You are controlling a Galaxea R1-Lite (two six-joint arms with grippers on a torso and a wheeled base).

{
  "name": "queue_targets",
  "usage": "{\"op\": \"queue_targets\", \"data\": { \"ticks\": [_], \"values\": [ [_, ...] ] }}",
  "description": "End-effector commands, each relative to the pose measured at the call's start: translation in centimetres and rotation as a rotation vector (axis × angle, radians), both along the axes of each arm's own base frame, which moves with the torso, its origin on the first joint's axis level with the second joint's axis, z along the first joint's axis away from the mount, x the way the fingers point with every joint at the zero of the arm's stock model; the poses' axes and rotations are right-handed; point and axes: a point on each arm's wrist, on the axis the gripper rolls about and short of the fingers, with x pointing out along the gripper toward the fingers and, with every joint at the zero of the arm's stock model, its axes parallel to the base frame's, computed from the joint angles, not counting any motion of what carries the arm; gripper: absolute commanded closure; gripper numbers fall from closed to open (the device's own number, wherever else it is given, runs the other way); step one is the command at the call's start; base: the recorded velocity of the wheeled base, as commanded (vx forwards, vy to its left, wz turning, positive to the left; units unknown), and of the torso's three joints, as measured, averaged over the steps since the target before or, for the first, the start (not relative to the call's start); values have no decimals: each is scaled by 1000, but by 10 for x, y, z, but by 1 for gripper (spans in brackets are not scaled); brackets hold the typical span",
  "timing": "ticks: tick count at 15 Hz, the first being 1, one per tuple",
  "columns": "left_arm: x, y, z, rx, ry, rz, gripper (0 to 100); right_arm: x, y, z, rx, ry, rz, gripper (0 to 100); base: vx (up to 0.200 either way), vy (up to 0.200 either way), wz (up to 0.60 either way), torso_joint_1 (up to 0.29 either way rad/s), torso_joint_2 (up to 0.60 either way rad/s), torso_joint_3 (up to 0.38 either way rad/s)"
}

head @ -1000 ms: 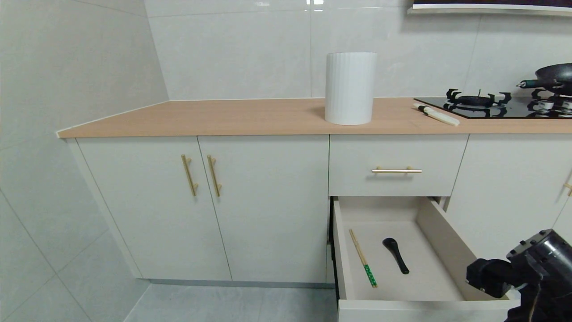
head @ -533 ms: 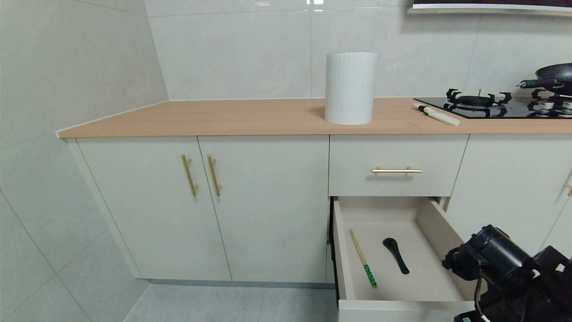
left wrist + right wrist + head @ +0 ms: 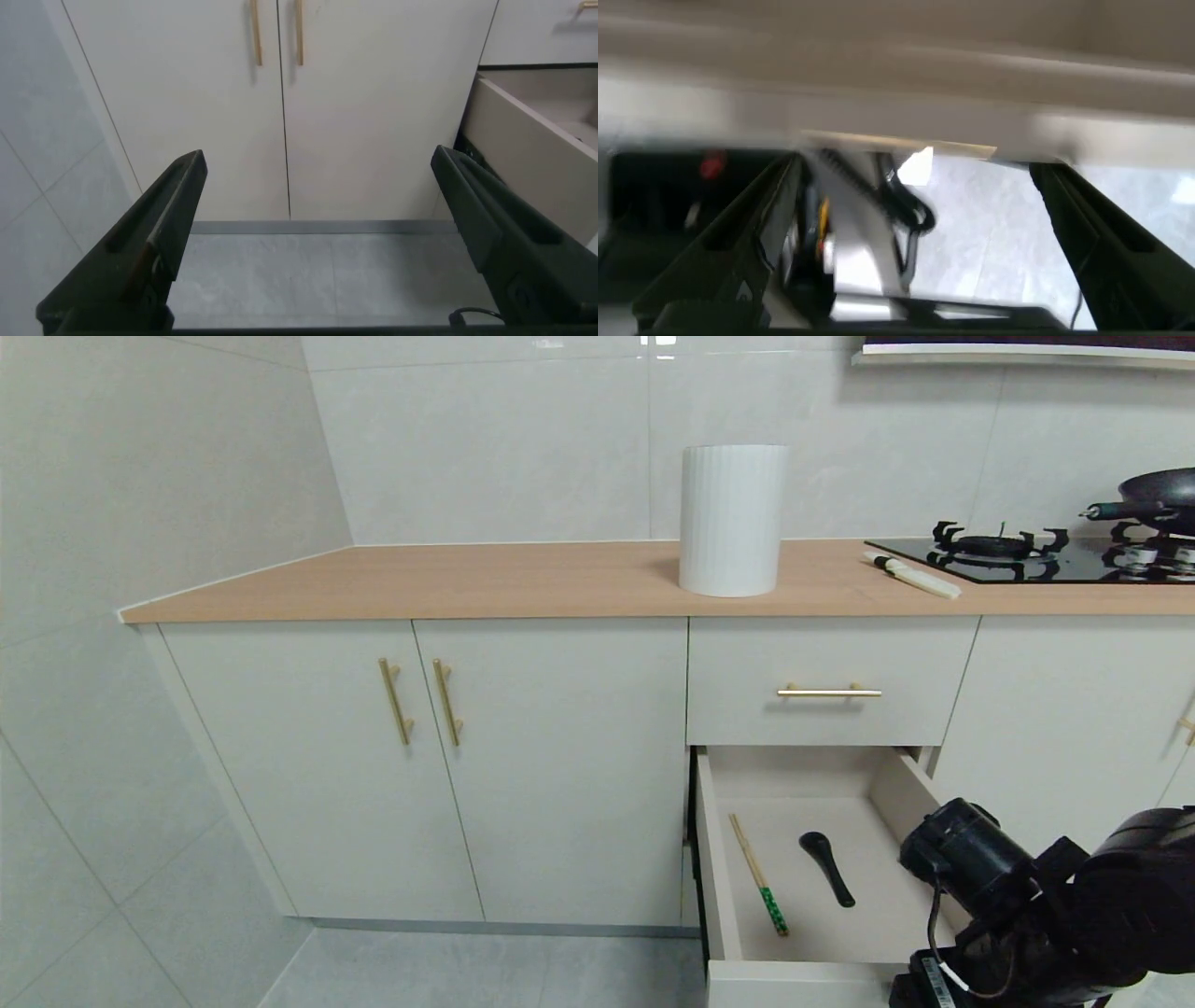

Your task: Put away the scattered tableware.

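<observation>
So the counter (image 3: 467, 581) runs high above both grippers, and the open drawer (image 3: 794, 770) sits right in front of the right arm (image 3: 990, 887), which is moving at its front right corner. The canister (image 3: 733, 518) stands up on the counter, above the drawer and well away from either gripper.

Right gripper (image 3: 915, 266) is spread wide, holding nothing, tucked low against the drawer front. Left gripper (image 3: 318, 252) is spread and empty too, pointed at the double doors (image 3: 420, 756) down near the floor, so it's the far one.

The thing that's left out is the white utensil (image 3: 910, 575). It's on the counter, up and beyond the right gripper, lying flat with its long axis running diagonally beside the hob (image 3: 1027, 560). I'd say the right arm leaves that one there and pushes the drawer shut next.

Spoon (image 3: 826, 868) and chopsticks (image 3: 758, 875) lie in the drawer, near the right gripper, both pointing front to back.
</observation>
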Motion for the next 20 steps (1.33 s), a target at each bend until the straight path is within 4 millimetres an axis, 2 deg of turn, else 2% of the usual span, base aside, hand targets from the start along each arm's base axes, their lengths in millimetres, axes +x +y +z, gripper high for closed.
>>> {"op": "queue_targets", "data": {
  "ticks": [1,6,13,16,20],
  "values": [
    [0,0,0,0,0,0,0,5,2,-6,-5,-1,-11,0,0,0,0,0,0,0],
    [0,0,0,0,0,0,0,21,0,-10,18,-118,-60,0,0,0,0,0,0,0],
    [0,0,0,0,0,0,0,43,3,-41,69,-334,-124,0,0,0,0,0,0,0],
    [0,0,0,0,0,0,0,53,1,-50,70,-371,-152,0,0,0,0,0,0,0],
    [0,0,0,0,0,0,0,76,1,-63,110,-501,-154,0,0,0,0,0,0,0]
  ]
}}
